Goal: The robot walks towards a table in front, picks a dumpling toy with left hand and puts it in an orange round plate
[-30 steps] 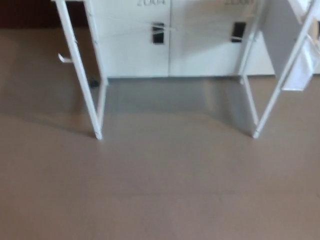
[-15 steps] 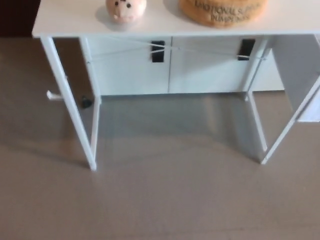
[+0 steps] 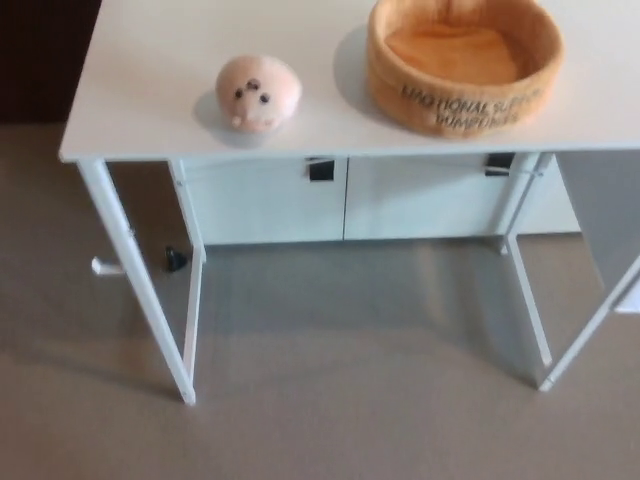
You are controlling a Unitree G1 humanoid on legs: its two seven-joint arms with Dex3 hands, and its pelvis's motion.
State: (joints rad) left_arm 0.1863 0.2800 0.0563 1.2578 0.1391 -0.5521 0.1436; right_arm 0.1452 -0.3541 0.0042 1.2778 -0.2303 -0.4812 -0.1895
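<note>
Probably soft and light, dumpling toy (image 3: 258, 92) on bench (image 3: 150, 100) beside plate (image 3: 463, 62); best squeezed round middle; no hand seen.

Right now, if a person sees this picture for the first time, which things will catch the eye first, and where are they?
The eye goes first to the orange round plate, a soft, deep one with dark lettering on its side, standing on the right part of the white table. Next is the pale pink dumpling toy with a small face, sitting apart from the plate on the table's left part, near the front edge. No robot hand shows.
</note>
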